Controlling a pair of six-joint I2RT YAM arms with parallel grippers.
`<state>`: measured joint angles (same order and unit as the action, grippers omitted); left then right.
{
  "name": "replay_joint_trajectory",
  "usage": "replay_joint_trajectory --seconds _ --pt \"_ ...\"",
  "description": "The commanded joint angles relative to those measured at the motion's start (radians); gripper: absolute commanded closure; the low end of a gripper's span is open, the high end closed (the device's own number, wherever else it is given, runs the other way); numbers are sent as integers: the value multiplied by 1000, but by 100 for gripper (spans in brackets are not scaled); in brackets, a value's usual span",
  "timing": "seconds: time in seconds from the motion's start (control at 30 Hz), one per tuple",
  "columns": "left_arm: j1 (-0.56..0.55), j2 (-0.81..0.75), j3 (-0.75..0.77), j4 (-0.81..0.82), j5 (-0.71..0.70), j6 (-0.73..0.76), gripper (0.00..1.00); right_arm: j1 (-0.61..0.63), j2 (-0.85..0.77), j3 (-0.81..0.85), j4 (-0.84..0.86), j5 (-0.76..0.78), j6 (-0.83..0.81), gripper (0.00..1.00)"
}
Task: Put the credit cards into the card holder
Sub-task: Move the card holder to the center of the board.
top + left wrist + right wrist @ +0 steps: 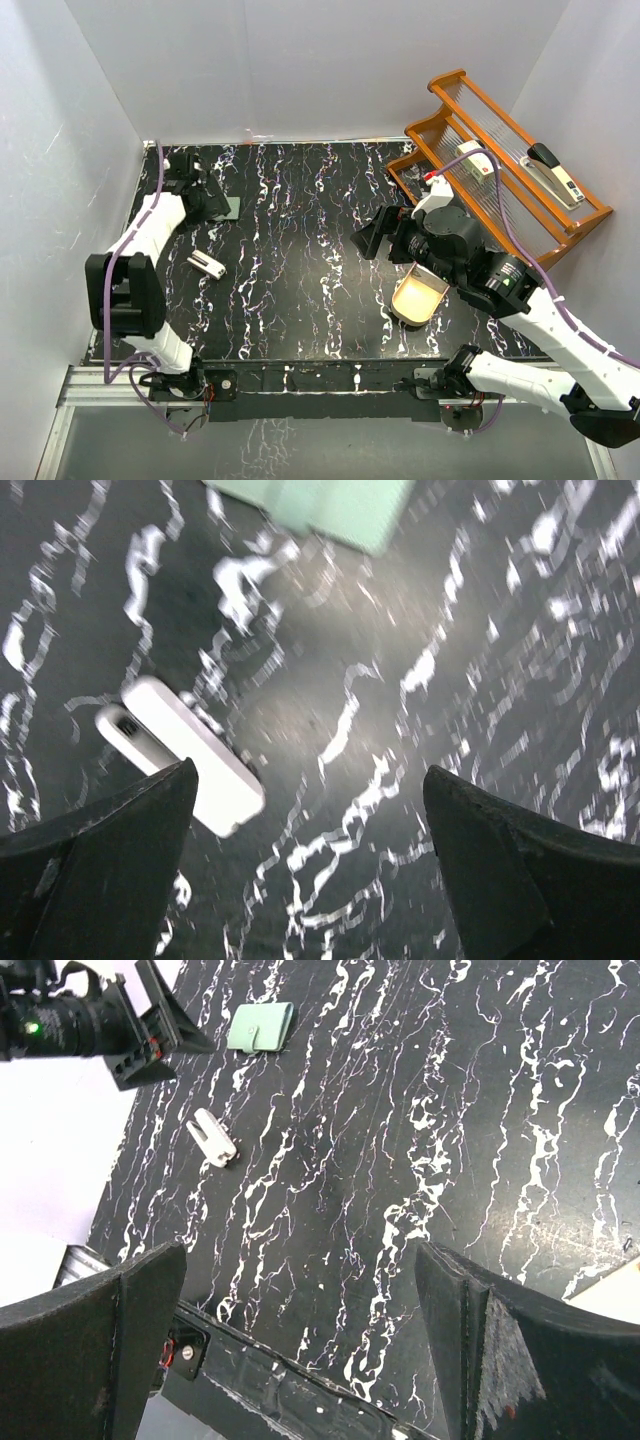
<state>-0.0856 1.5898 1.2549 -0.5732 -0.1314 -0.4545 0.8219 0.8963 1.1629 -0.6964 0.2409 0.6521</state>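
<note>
The card holder (229, 208) is a small sage-green wallet lying shut on the black marbled table at the back left; it also shows in the right wrist view (261, 1028) and at the top edge of the left wrist view (322, 504). My left gripper (213, 200) hovers just beside it, jaws open (310, 780) and holding nothing. My right gripper (368, 238) stands open over the middle of the table (300, 1260), holding nothing. The credit cards are out of view.
A small white oblong object (206, 264) lies in front of the card holder. A tan bowl-like object (420, 296) sits under the right arm. A wooden rack (560, 215) with a stapler (552, 172) stands at the back right. White walls enclose the table.
</note>
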Motion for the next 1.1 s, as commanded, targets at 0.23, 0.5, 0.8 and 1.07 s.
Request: replay_joint_trajectory --seconds 0.23,0.5,0.8,1.07 --pt "129 293 205 186 75 73 18 -4 -1 7 73 -30 -13 2" --pt "166 444 315 206 156 113 25 -4 16 2 67 -43 -3 2" --pt "171 587 394 169 254 128 42 -5 1 -19 68 -49 14 2" --pt "148 562 356 48 270 94 59 -5 -7 -49 59 -30 20 2"
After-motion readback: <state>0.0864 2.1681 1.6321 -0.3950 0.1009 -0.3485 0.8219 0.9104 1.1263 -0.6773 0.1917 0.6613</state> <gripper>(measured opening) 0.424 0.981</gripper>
